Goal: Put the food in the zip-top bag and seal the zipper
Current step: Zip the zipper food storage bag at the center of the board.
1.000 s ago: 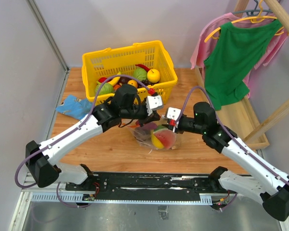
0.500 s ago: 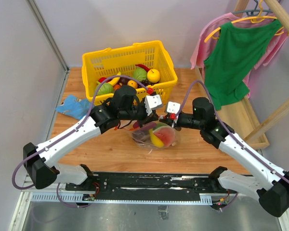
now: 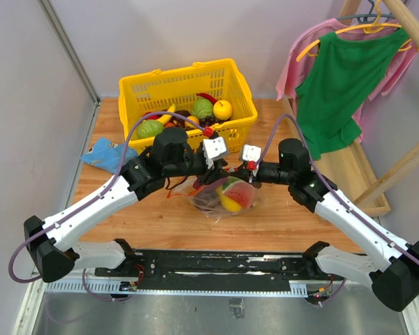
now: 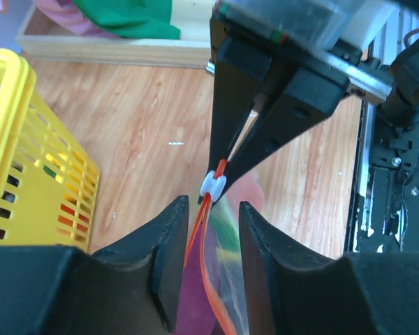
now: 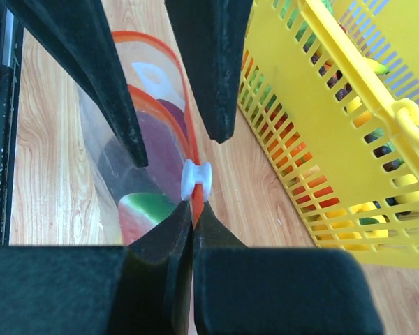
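- zip-top bag (image 5: 101, 160): clear glossy plastic film, crinkled
- zipper (image 5: 190, 150): smooth red-orange plastic (white slider (image 5: 195, 179) likewise)
- basket (image 5: 314, 98): glossy yellow plastic
- table (image 4: 146, 125): grained wood, satin

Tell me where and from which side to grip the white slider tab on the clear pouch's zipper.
Pinch the white spool-shaped slider at its narrow waist, one finger on each face of the clear pouch, coming from the joined end of the red-orange zipper strip; its flared ends should resist slipping.

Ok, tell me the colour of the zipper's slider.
White; the slider shows best in the right wrist view.
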Available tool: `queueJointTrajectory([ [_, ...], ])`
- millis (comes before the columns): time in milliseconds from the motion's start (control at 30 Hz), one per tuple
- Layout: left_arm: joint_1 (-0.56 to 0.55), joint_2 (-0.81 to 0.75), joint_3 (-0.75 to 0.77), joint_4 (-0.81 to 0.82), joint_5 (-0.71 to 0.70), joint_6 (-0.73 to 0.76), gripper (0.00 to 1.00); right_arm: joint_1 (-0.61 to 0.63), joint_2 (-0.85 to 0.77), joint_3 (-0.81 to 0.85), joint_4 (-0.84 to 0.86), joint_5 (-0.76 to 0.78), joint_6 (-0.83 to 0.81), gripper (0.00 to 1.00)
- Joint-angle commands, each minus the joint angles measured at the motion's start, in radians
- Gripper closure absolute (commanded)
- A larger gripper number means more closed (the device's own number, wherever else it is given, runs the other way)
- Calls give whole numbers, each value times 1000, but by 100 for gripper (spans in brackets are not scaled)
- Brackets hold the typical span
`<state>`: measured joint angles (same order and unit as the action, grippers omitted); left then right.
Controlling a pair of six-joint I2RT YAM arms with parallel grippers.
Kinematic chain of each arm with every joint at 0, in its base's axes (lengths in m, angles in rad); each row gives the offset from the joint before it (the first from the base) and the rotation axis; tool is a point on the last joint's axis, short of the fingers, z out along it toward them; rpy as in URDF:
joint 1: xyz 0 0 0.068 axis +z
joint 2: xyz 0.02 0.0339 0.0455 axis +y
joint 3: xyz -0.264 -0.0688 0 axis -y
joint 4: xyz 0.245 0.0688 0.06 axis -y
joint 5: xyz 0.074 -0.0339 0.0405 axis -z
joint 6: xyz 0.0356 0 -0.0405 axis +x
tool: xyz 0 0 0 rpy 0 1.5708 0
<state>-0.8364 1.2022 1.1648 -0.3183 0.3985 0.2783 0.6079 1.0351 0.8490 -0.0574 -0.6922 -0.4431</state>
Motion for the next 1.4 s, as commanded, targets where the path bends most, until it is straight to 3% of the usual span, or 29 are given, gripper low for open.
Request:
queueJointTrajectory([
  [0,-9,-8,-6,87,3,7,57,-22,7,36,9,-54,-25,99],
  [233,-9,19,6,102,26,56,52,-21,2,35,0,-59,-45,99],
  [600,-9,64,34,63,80,122,55,-21,-3,35,-13,-59,-63,99],
  [733,-9,69,39,51,88,130,65,-21,-4,35,-15,-56,-66,99],
  [900,-9,60,43,17,68,143,92,-20,-10,33,-25,-45,-78,99],
  [967,-9,51,37,6,60,148,99,-21,-14,32,-25,-38,-78,99],
  [1367,-7,13,15,-72,-16,155,100,-31,-43,9,0,-8,-63,99],
])
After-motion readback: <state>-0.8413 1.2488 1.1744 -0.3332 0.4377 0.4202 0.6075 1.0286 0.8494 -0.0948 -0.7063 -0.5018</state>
